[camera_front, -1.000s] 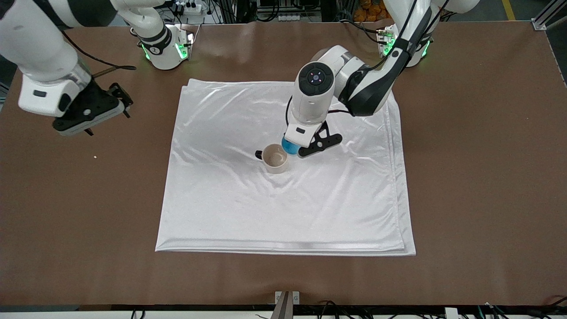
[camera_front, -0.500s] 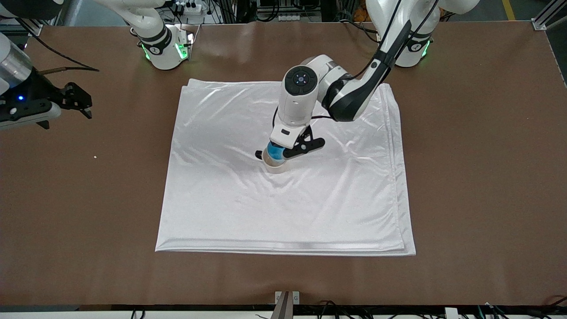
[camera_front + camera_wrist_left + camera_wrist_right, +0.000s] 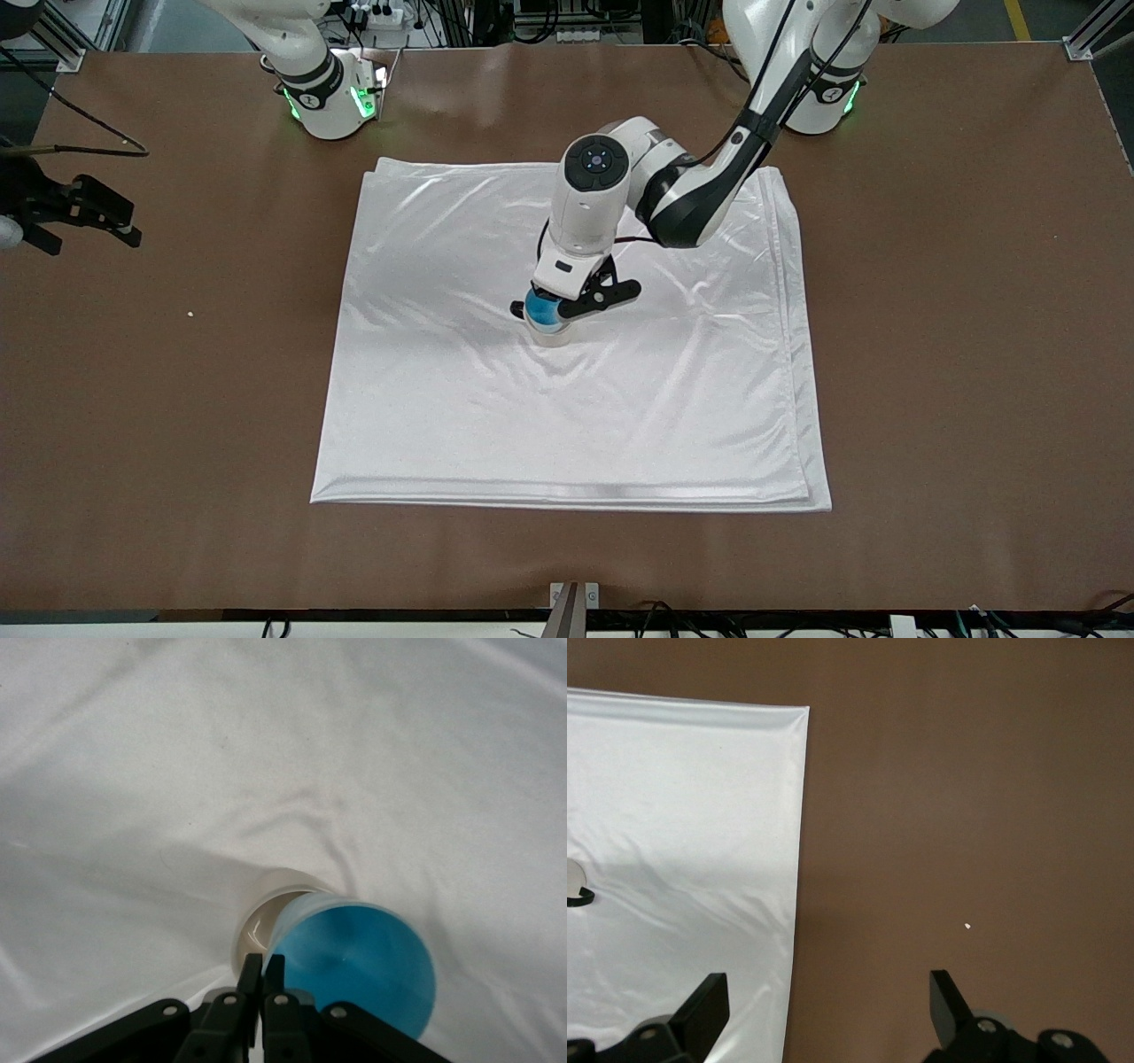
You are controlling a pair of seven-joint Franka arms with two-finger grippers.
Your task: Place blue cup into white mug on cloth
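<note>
The left gripper was closed on the rim of the blue cup, fingers pinched together over the cup's wall. The cup hung directly over the white mug, its base at or just inside the mug's mouth; how deep it sat could not be told. In the left wrist view the cup covered most of the mug. The mug stood upright near the middle of the cloth, its dark handle toward the right arm's end. Wrinkled cloth lay bare on all sides of the mug, well clear of the cloth's edges. The right gripper waited, fingers spread wide and empty, over bare table at the right arm's end, near a small white speck.
</note>
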